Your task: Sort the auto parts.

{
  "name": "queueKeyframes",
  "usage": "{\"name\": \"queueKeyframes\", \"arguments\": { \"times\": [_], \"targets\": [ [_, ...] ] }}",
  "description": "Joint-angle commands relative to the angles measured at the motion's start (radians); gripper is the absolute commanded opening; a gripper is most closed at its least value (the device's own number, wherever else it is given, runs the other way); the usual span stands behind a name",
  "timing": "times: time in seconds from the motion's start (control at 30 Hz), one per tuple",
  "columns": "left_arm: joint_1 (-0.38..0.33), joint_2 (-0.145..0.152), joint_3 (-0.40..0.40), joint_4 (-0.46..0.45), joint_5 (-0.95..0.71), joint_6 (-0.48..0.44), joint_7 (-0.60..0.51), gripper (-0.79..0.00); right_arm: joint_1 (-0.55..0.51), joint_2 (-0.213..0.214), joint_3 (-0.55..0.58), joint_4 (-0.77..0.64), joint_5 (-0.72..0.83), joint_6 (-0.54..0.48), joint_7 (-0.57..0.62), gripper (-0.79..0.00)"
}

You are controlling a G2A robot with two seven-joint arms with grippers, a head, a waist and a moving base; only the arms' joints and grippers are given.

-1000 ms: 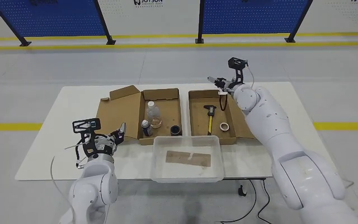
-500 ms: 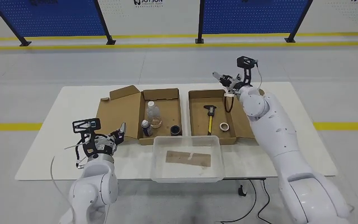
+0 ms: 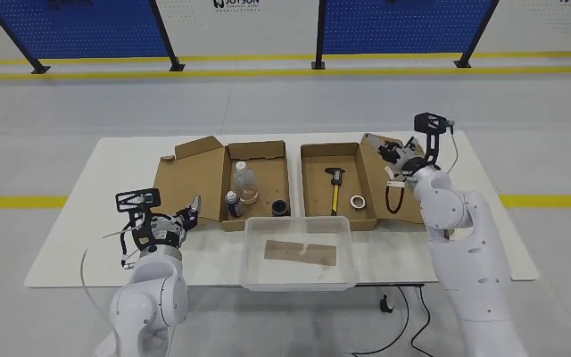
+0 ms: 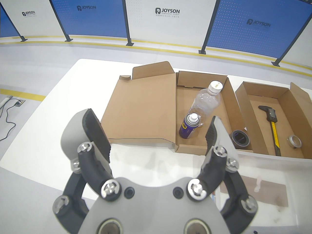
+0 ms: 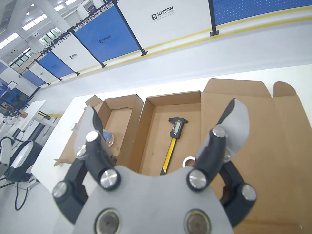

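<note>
Well apart, right fingers (image 5: 235,115), caliper (image 5: 174,137) in box (image 5: 156,135)

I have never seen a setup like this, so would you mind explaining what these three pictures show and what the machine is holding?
This is a two-armed robot standing at a white table. The wide picture looks down from a camera above its arms; the other two come from cameras on its wrists, so each shows that arm's own two-fingered gripper up close. The left gripper is open and empty, near the table's front edge on the robot's left. The right gripper is open and empty too, over the unfolded lid of the right cardboard box. That box holds a caliper and a silver ring. The left cardboard box holds a clear bottle, a spray can and a black ring. In front stands a clear bin with a brown card inside.
</note>
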Motion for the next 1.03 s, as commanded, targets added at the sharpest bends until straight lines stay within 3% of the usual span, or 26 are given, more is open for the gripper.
{"name": "queueKeyframes", "arguments": {
  "times": [0.0, 0.23, 0.43, 1.0],
  "targets": [
    [0.0, 0.0, 0.0, 0.0, 0.0, 0.0, 0.0, 0.0, -0.042, 0.006, 0.016, -0.045, -0.015, -0.004, 0.022, 0.0],
    [0.0, 0.0, 0.0, 0.0, 0.0, 0.0, 0.0, 0.0, -0.122, 0.018, 0.04, -0.107, -0.052, -0.033, 0.031, 0.0],
    [0.0, 0.0, 0.0, 0.0, 0.0, 0.0, 0.0, 0.0, -0.113, 0.024, 0.032, -0.091, -0.037, -0.11, 0.069, 0.0],
    [0.0, 0.0, 0.0, 0.0, 0.0, 0.0, 0.0, 0.0, -0.113, 0.024, 0.032, -0.091, -0.037, -0.11, 0.069, -0.001]
  ]
}}
